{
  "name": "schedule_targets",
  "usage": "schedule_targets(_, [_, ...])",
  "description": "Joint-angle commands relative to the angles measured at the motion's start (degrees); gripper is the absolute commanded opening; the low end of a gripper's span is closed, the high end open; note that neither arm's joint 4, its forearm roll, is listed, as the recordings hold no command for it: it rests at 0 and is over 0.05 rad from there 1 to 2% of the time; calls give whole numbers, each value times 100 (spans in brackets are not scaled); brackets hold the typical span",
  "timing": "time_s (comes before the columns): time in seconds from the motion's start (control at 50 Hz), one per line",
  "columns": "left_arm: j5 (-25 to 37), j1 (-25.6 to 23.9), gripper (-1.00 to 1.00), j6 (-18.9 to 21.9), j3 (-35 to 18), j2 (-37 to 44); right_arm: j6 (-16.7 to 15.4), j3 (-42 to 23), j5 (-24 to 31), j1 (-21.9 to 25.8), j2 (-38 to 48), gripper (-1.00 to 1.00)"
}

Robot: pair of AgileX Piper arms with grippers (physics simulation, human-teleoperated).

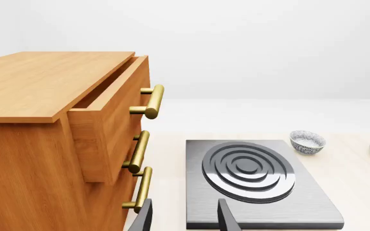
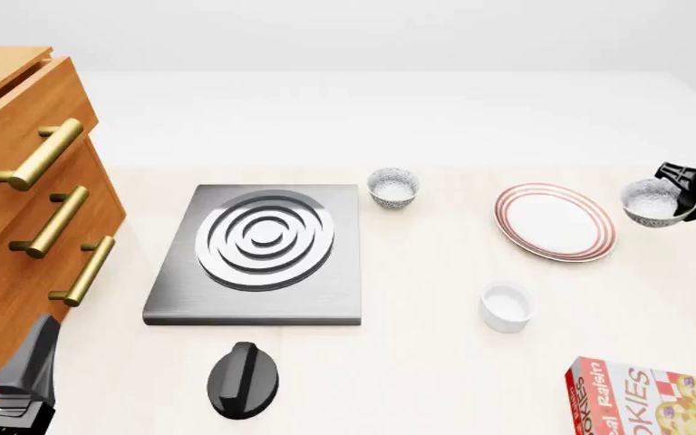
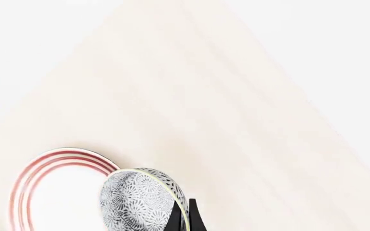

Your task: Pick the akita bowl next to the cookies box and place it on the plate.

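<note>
Gripping akita bowl rim, right hand, beside plate

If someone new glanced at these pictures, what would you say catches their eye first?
Probably the small dark-patterned bowl gripped at its rim by the right gripper, just right of the round white plate with red rings. Next, the black ringed stove burner on its grey slab at centre, with a look-alike patterned bowl behind its right corner. At far left stands a wooden drawer cabinet with brass handles.
</note>
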Motion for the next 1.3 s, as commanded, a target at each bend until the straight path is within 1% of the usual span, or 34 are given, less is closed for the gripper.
schedule_targets(0.02, [0, 0, 100, 0, 0, 0, 277, 223, -248, 199, -40, -100])
schedule_targets(0.06, [0, 0, 100, 0, 0, 0, 297, 257, -286, 210, -32, -100])
schedule_targets(0.14, [0, 0, 100, 0, 0, 0, 450, 392, -405, 321, -89, -100])
schedule_targets(0.2, [0, 0, 100, 0, 0, 0, 430, 372, -401, 303, -74, -100])
schedule_targets(0.4, [0, 0, 100, 0, 0, 0, 634, 635, -626, 509, -216, -100])
schedule_targets(0.52, [0, 0, 100, 0, 0, 0, 810, 778, -759, 660, -347, -100])
schedule_targets(0.64, [0, 0, 100, 0, 0, 0, 886, 850, -827, 728, -413, -100])
schedule_targets(0.68, [0, 0, 100, 0, 0, 0, 955, 933, -892, 792, -452, -100])
schedule_targets(0.78, [0, 0, 100, 0, 0, 0, 973, 979, -930, 833, -493, -100])
schedule_targets(0.8, [0, 0, 100, 0, 0, 0, 1041, 1055, -983, 902, -534, -100])
schedule_targets(0.92, [0, 0, 100, 0, 0, 0, 1047, 1060, -987, 930, -563, -100])
schedule_targets(1.02, [0, 0, 100, 0, 0, 0, 1130, 1172, -1066, 1103, -644, -100])
schedule_targets(1.3, [0, 0, 100, 0, 0, 0, 1190, 1239, -1148, 1237, -606, -100])
